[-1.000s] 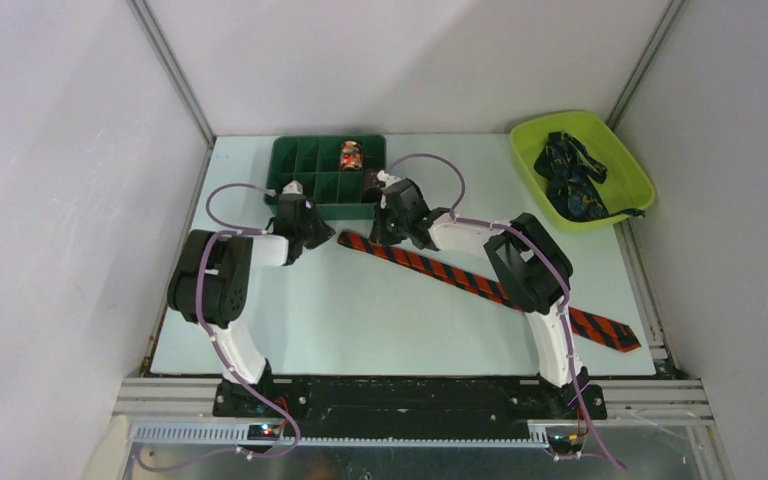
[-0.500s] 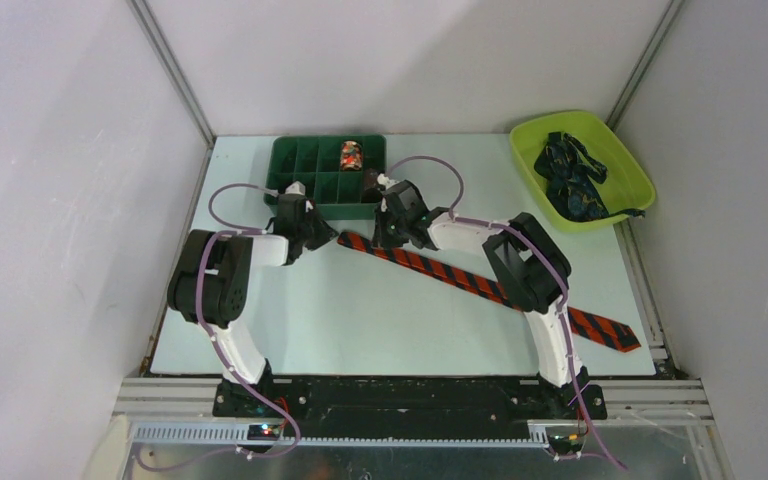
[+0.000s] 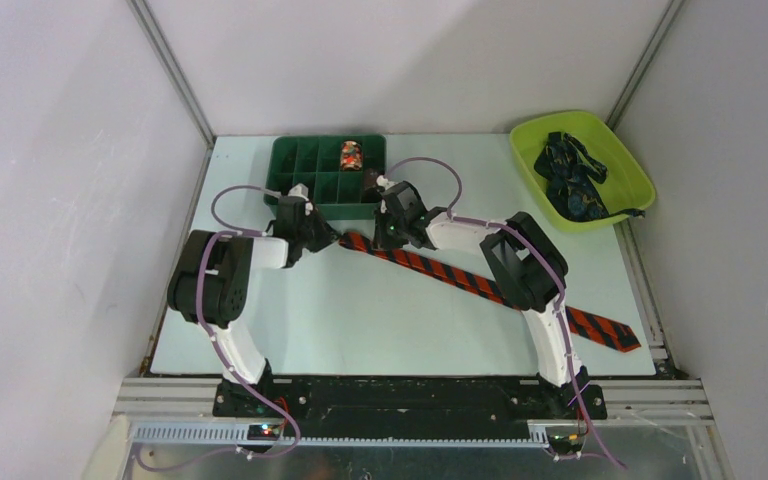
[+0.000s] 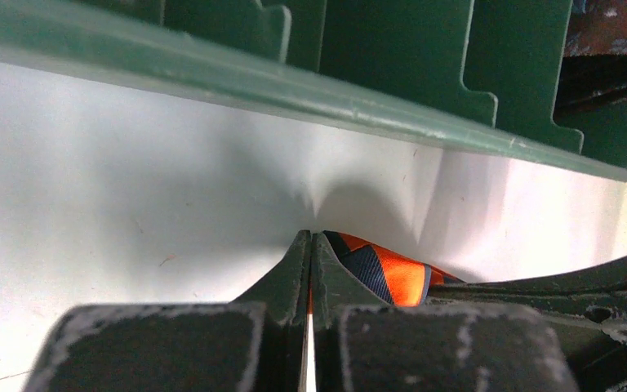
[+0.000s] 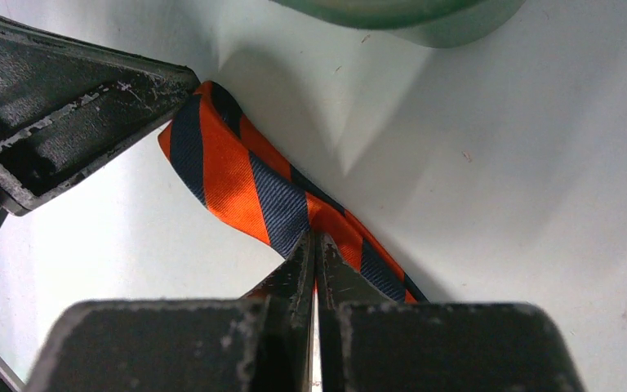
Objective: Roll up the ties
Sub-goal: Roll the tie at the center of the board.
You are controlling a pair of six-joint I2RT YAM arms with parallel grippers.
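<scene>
The red-orange woven necktie with dark diagonal stripes (image 3: pixel 460 278) lies as a flat strip slanting across the pale table (image 3: pixel 360 330). Its narrow end is just in front of the dark green plastic compartment tray (image 3: pixel 290 160), and its wide pointed end is near the table's right near corner, passing under the right arm.

Over the last second the left gripper (image 3: pixel 328 237) has slid rightward from beside the tie, and it now touches the narrow tip. The right gripper (image 3: pixel 388 238) has stayed at about the same place along the strip. In the right wrist view the tip (image 5: pixel 212 155) looks doubled over on itself, which I judge to be the first fold of a roll just starting. Nearly the whole length is still unrolled.

Both grippers are clenched. The left gripper's (image 4: pixel 311 245) tips sit against the tie's end (image 4: pixel 384 282), and the right gripper's (image 5: pixel 314 245) tips rest on its near edge. I cannot tell whether either one pinches cloth.

By count:
- There is one striped strip on the table.
- One small multicoloured roll (image 3: pixel 351 155) sits in a back compartment of the single tray.
- One heap of dark navy patterned ties (image 3: pixel 572 180) lies in the one lime-green plastic bin (image 3: pixel 632 182). How many ties are in it cannot be told.
- Two arms are at work.
</scene>
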